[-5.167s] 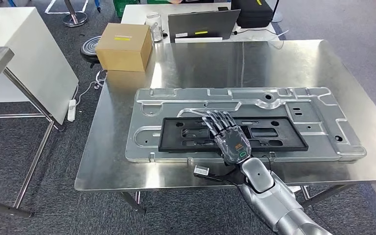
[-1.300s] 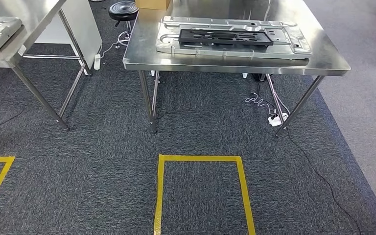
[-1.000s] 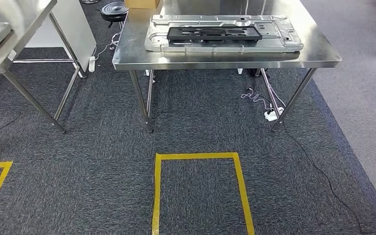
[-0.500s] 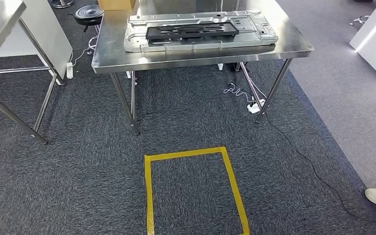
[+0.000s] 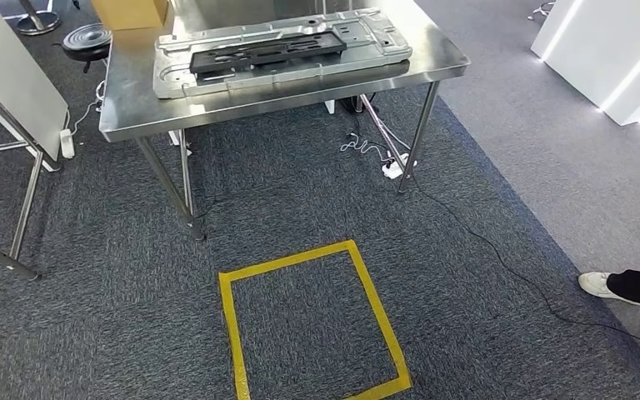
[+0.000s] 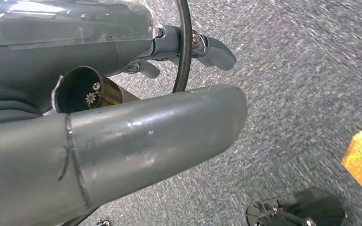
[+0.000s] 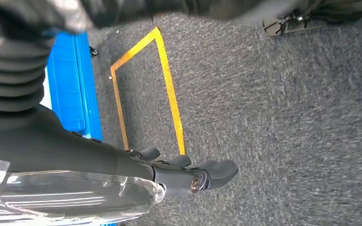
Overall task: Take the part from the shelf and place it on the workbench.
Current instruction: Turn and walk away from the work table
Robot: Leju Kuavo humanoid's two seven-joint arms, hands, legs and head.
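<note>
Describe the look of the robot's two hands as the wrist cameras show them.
Left hand: dark grey, with a thick smooth grey thumb, darker fingers, a clear glossy cover and a thin black cable looping across. Right hand: a grey ribbed cover, a clear plastic panel and dark fingers with small metal screws.

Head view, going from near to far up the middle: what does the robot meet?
Yellow tape square on the carpet → steel table → black part lying on the grey metal panel → cardboard box at the far left corner.

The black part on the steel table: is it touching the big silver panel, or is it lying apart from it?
Touching. The head view shows the black part lying flat on the silver panel, inside its outline.
</note>
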